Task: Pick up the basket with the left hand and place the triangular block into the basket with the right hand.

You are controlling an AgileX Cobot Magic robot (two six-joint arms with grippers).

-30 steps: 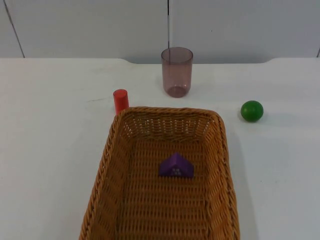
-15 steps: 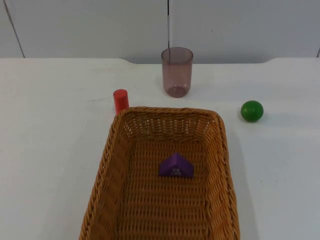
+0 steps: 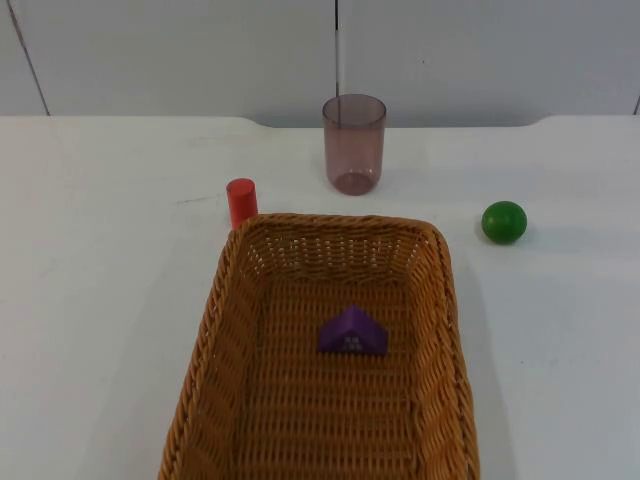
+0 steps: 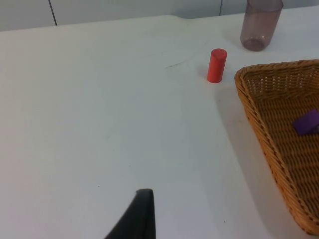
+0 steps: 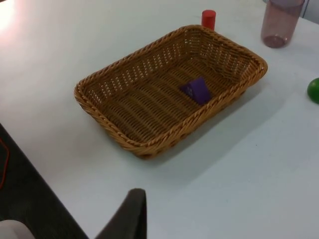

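Left tool (image 4: 137,219): one black fingertip visible, hanging above the table (image 4: 99,124), holding nothing. Right tool (image 5: 129,216): one black fingertip visible, above the table near its edge, likewise holding nothing.

No text, label or number is readable.

No change vs the earlier top views. Triangular block (image 3: 352,332) sits in same spot inside basket (image 3: 232,330), and basket hasn't shifted on table (image 3: 100,300).
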